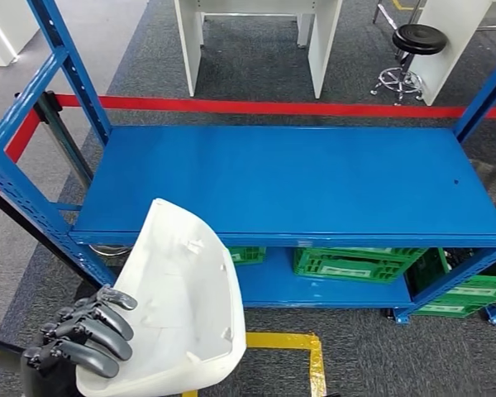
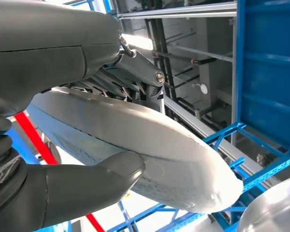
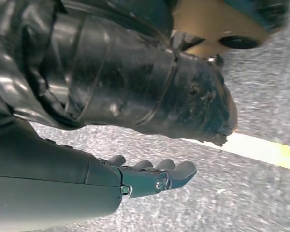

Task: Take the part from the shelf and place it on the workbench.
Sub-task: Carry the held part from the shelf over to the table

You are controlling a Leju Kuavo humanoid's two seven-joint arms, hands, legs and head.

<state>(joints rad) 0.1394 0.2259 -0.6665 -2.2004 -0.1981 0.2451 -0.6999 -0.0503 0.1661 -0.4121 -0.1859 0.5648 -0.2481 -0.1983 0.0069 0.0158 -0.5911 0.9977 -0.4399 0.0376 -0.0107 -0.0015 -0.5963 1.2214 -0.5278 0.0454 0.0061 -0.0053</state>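
Note:
A large white curved plastic part (image 1: 177, 306) is held by my left hand (image 1: 83, 335) at the lower left of the head view, in front of the blue shelf (image 1: 289, 186). Dark fingers lie across its inner face. In the left wrist view the thumb (image 2: 99, 186) presses one side of the part (image 2: 165, 154) and the fingers (image 2: 136, 67) clamp the other side. My right hand (image 3: 151, 176) hangs over grey carpet with its fingers stretched out and nothing in them.
The shelf's top deck is bare blue metal. Green crates (image 1: 351, 263) sit on the lower level. A red barrier tape (image 1: 283, 107) runs behind the shelf, with white table legs (image 1: 317, 41) and a black stool (image 1: 417, 41) beyond. Yellow floor tape (image 1: 295, 343) marks the carpet.

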